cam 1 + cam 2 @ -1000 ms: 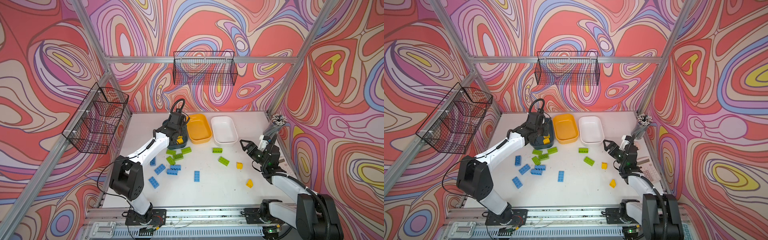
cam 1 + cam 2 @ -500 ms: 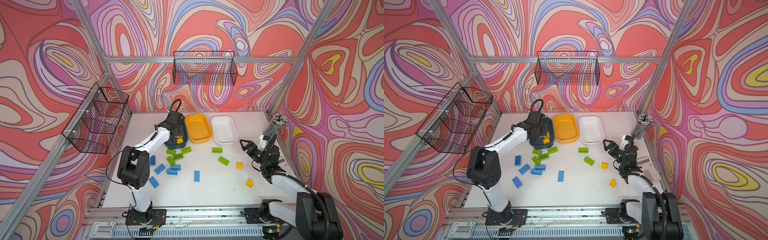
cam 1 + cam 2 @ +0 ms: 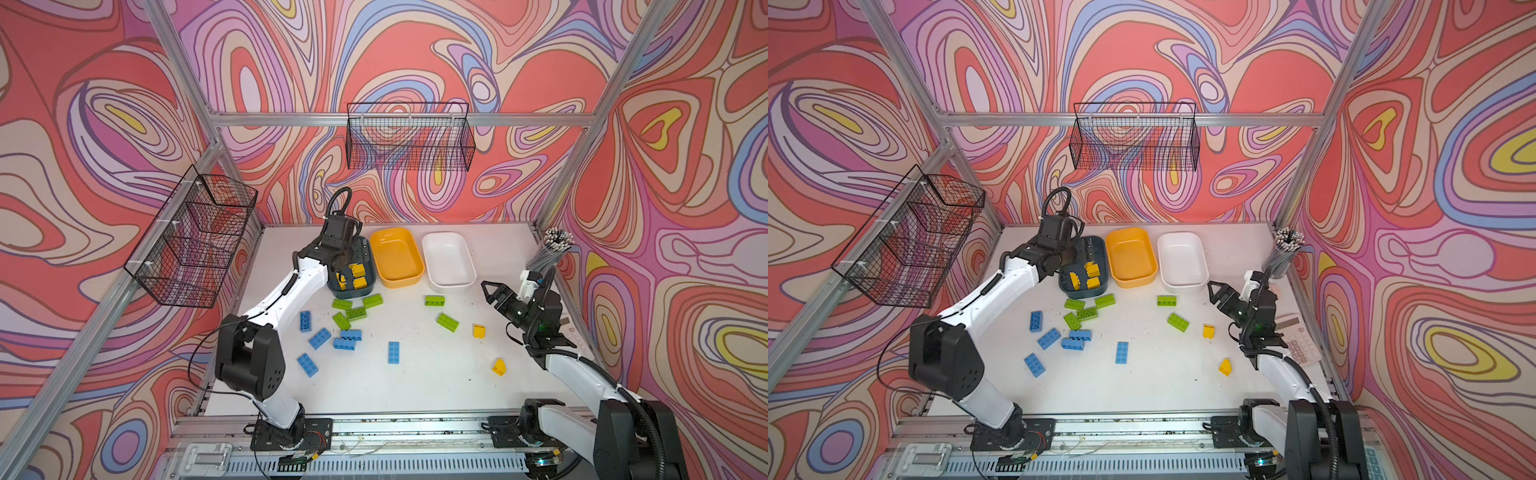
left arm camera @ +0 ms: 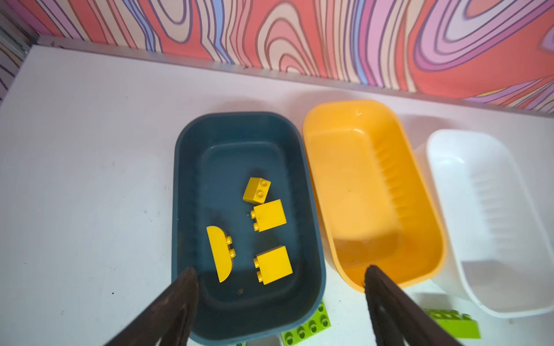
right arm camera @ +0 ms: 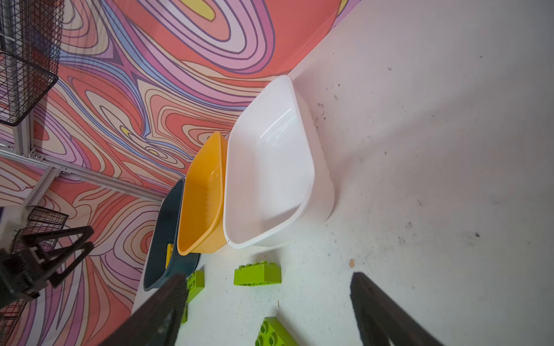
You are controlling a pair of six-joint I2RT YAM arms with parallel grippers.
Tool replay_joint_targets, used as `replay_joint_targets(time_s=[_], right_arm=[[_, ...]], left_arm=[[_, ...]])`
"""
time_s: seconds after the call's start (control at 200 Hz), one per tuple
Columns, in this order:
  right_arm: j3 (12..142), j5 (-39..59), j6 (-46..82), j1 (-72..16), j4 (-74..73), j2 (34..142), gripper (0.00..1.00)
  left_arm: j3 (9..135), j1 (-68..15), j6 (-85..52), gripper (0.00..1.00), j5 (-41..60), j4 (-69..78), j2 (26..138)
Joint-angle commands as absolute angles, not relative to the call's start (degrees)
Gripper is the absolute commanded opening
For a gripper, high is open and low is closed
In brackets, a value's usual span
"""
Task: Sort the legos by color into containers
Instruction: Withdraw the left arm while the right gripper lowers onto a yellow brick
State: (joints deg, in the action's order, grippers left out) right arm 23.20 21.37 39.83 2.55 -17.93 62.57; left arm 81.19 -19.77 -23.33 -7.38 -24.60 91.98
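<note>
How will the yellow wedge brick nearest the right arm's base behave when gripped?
Probably stiff: the yellow wedge brick looks like hard plastic. Its sloped face may let jaws slip. Being small, it likely slides when pushed.

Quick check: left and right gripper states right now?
Left gripper: open, holding nothing, over the dark teal plastic tub.
Right gripper: open, holding nothing.
</note>
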Motion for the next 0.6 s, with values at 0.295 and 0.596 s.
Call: replay_joint_targets(time_s=[0.295, 0.596], right_arm=[[26.7, 11.0, 32.6, 0.4, 4.0, 56.7, 0.83], [27.8, -4.8, 30.7, -12.4, 12.3, 60.4, 0.80]], left_arm=[[70.3, -19.4, -25.0, 0.90, -4.0, -26.7, 66.6], [51.6, -19.5, -29.3, 0.91, 3.1, -27.2, 49.5]])
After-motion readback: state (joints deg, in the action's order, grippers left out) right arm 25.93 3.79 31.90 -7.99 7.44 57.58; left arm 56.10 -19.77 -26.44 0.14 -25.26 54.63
